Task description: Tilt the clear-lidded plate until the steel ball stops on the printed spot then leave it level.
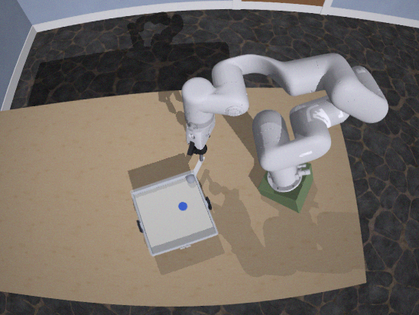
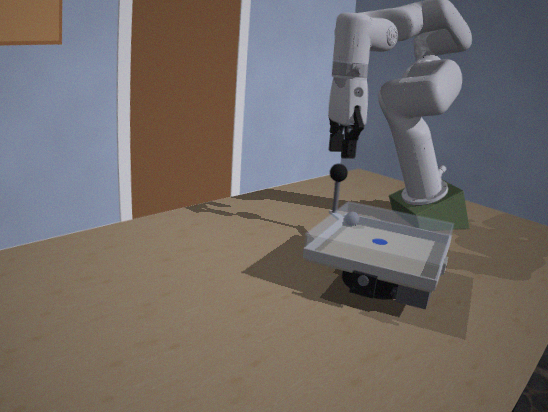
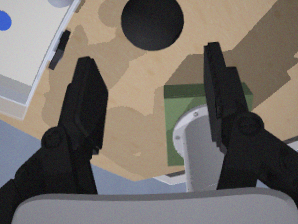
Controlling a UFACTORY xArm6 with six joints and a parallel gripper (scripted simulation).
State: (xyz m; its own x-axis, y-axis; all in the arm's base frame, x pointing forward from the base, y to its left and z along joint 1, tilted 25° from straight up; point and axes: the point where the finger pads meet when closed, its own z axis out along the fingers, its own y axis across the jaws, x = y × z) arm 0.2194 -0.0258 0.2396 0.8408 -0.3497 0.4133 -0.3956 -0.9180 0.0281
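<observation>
A square grey plate (image 1: 173, 212) with clear raised walls sits on a dark pivot base (image 2: 372, 286) on the table. A blue spot (image 1: 183, 206) is printed at its middle. The steel ball (image 1: 190, 179) rests in the plate's corner nearest the arm, also seen in the exterior view (image 2: 353, 218). A thin rod rises from that corner to a black knob (image 2: 338, 173). My gripper (image 2: 345, 145) hangs a little above the knob, fingers partly open and empty. In the wrist view the knob (image 3: 152, 20) lies below and ahead of the fingers.
The arm's green base block (image 1: 290, 187) stands on the table to the right of the plate. The table edge runs close behind the arm.
</observation>
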